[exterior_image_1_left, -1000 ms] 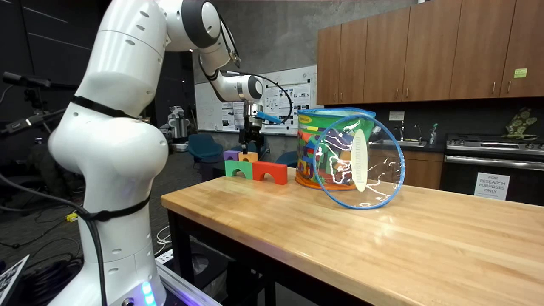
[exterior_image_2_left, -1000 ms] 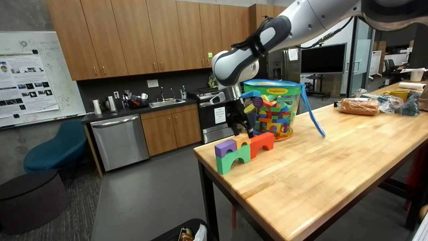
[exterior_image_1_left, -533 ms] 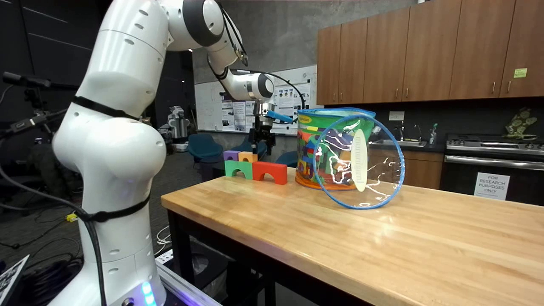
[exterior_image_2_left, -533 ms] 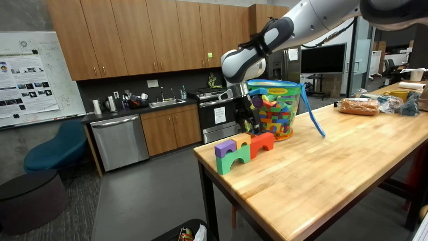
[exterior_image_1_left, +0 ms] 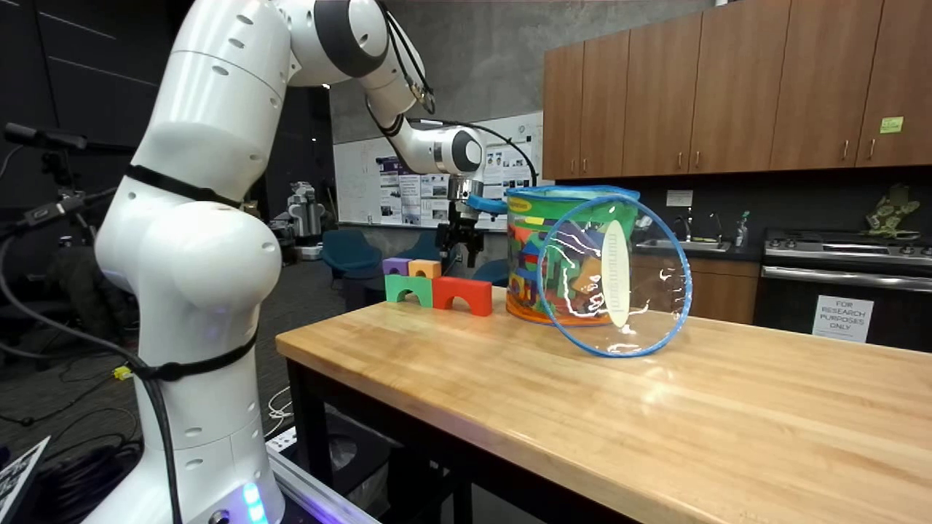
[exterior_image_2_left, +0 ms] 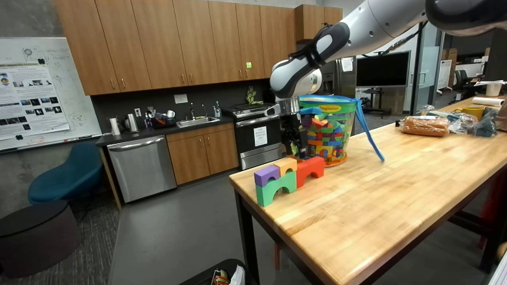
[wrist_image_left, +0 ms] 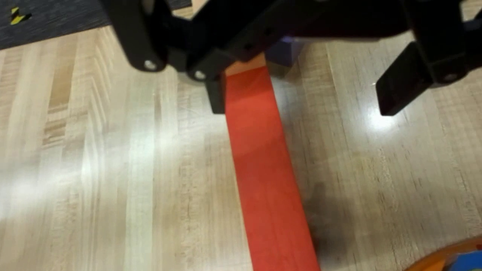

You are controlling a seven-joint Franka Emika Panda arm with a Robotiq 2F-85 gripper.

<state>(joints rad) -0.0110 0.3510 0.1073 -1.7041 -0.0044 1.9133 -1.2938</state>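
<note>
Purple marks the small arch (exterior_image_1_left: 395,263) farthest left of the fingers (exterior_image_1_left: 473,247) in an exterior view; it sits on a green arch (exterior_image_1_left: 409,281) beside an orange arch (exterior_image_1_left: 424,265), which is nearer the fingers. Both upper pieces look light and stiff, easy to knock off. Next, just below the fingers, the red arch (exterior_image_1_left: 463,287) stands on the table (exterior_image_1_left: 553,407), seemingly against the green one. In the wrist view it runs beneath the gap, closer to the finger at the left, and the gripper (wrist_image_left: 302,108) is spread wide, gripping nothing. The red arch is probably light, rigid and hard to break, its smooth faces perhaps slightly slippery; squeezing its long flat sides near the middle should hold it level. Right of the fingers stands the bag of blocks (exterior_image_1_left: 542,208), likely floppy at the rim, with its clear lid (exterior_image_1_left: 617,273) farther right.
</note>
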